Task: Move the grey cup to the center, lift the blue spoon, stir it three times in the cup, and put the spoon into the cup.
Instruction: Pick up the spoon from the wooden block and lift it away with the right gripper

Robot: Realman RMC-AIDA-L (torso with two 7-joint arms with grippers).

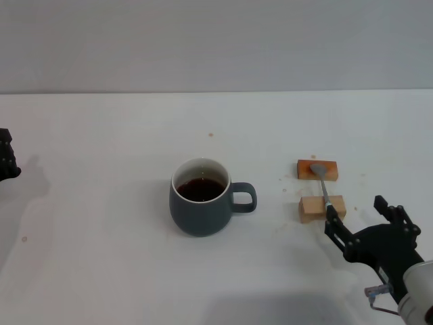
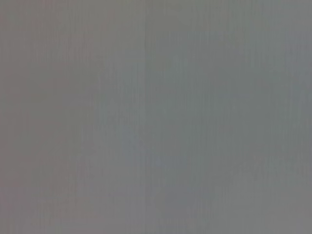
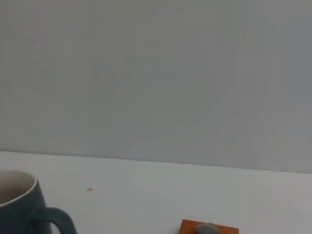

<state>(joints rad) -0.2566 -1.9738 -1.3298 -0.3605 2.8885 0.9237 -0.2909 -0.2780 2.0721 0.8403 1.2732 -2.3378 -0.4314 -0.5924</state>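
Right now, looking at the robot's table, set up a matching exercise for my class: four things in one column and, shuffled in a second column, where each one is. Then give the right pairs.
Column one:
1. grey cup
2. blue spoon
3. right gripper
4. left gripper

Column two:
A. at the table's far left edge, away from everything
B. lying across two small wooden blocks
C. near the table's middle, handle towards the blocks
D. just in front of the near block, at the spoon's handle end

Pairs: 1-C, 2-B, 3-D, 4-A
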